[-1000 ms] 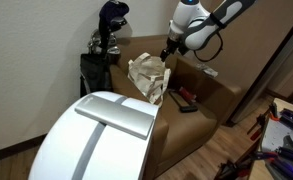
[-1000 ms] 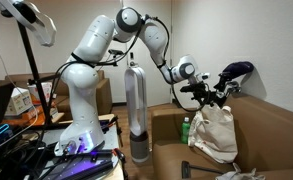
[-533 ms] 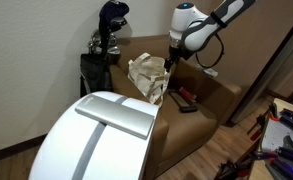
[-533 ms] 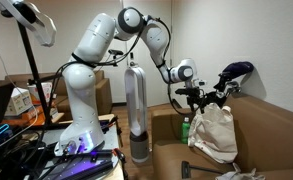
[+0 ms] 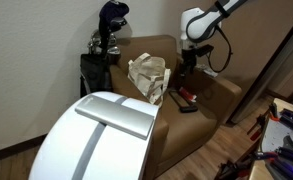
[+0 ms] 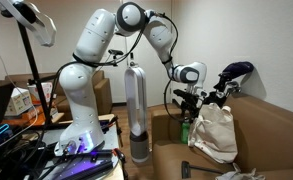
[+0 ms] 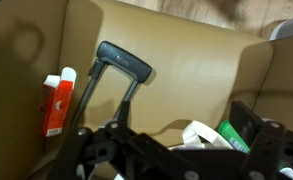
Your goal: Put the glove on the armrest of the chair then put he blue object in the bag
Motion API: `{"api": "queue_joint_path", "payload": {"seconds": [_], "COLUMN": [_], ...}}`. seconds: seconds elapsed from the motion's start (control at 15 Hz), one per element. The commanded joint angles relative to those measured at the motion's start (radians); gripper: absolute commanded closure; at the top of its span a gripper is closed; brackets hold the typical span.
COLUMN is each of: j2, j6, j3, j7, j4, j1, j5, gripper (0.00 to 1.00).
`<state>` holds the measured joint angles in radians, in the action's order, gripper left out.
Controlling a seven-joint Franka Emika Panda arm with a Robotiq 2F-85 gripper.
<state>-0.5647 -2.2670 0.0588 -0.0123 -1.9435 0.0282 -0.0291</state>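
Observation:
I cannot make out a glove or a blue object on the chair. A beige cloth bag [image 5: 149, 77] stands on the brown chair seat and also shows in an exterior view [image 6: 215, 133]. Its white handle [image 7: 199, 135] lies low in the wrist view beside a green bottle [image 7: 236, 137]. My gripper [image 5: 189, 68] hangs over the seat just beside the bag, near the armrest [image 5: 218, 88]. It shows in the other exterior view too [image 6: 186, 104]. In the wrist view its fingers [image 7: 181, 152] are spread wide with nothing held.
A red object with a white cap [image 7: 56, 105] and a black long-handled tool [image 7: 121, 66] lie on the seat, also visible in an exterior view [image 5: 184, 98]. A golf bag [image 5: 104, 45] stands behind the chair. A white rounded bin [image 5: 101, 135] fills the foreground. A silver cylinder [image 6: 136, 110] stands by the robot base.
My gripper has moved from above the bag's top sideways toward the armrest side and lower over the seat, and the wrist has turned to point down.

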Motion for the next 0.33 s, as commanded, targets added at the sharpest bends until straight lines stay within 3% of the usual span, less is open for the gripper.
{"api": "queue_joint_path", "payload": {"seconds": [0.0,0.07,0.13,0.27], "j2": [0.011,0.005,-0.004,-0.009], "j6": [-0.035,-0.087,-0.025,-0.062], "j3": [-0.075,-0.086,-0.049,-0.062], "j7": [0.103,0.128,0.07,0.098], "j4": [-0.076,-0.098,-0.05,-0.075], "j1": [-0.13,-0.151,-0.1,-0.133], "j5": [0.174,0.215,0.14,0.18], "gripper": [0.0,0.0,0.0,0.0]}}
